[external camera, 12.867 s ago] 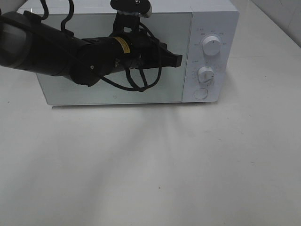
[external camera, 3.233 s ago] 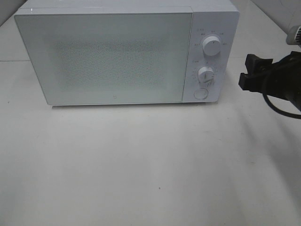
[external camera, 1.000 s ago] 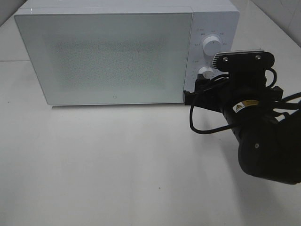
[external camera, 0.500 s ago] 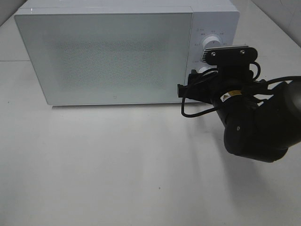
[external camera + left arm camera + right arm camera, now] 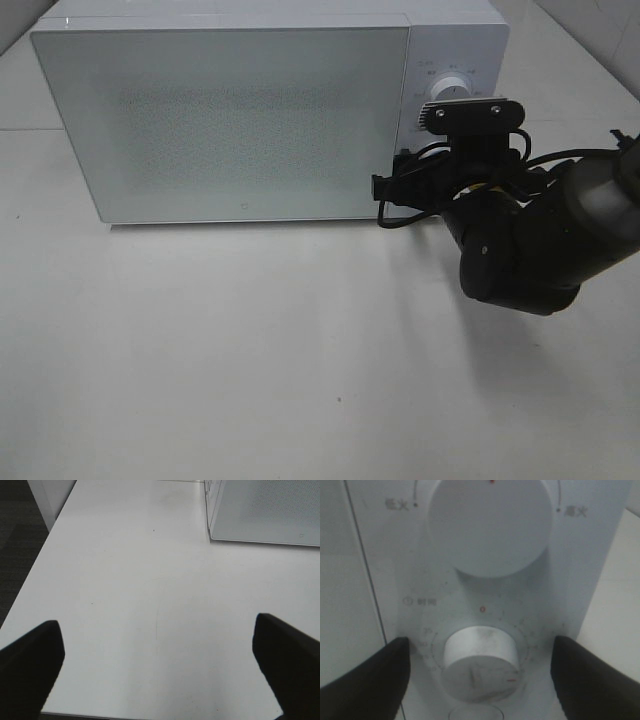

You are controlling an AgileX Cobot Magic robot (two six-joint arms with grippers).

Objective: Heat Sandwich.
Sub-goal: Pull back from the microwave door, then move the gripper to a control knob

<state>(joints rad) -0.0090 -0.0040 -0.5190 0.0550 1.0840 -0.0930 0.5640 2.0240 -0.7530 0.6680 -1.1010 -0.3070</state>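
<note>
Shift: my right gripper [image 5: 481, 650] sits closer in on the lower dial [image 5: 479, 664].
Right jaws: apart, flanking it.
Left gripper [image 5: 157, 630]: spread wide.

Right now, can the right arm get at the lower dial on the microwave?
Likely yes. The right gripper is open, with its fingers standing on either side of the lower dial and nothing between them and it. The jaws do not look closed on the dial yet.

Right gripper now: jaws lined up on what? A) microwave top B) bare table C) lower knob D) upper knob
C: the right wrist view shows the open right gripper with a finger on either side of the lower knob.
</note>
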